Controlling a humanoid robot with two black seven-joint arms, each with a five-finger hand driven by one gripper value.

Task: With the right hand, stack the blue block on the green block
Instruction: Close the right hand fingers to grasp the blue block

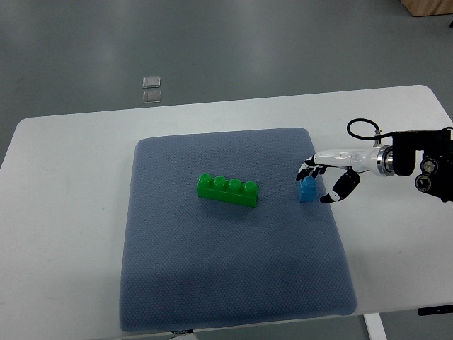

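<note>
The right hand [327, 177] curls over the blue block [307, 190], so where its fingers [341, 190] meet the block stays hidden, and a grip cannot be told from a near touch. Its arm runs off the right edge. The table [64, 212] is cut at the bottom edge. A brown object [428, 6] shows only partly in the top right corner.
</note>
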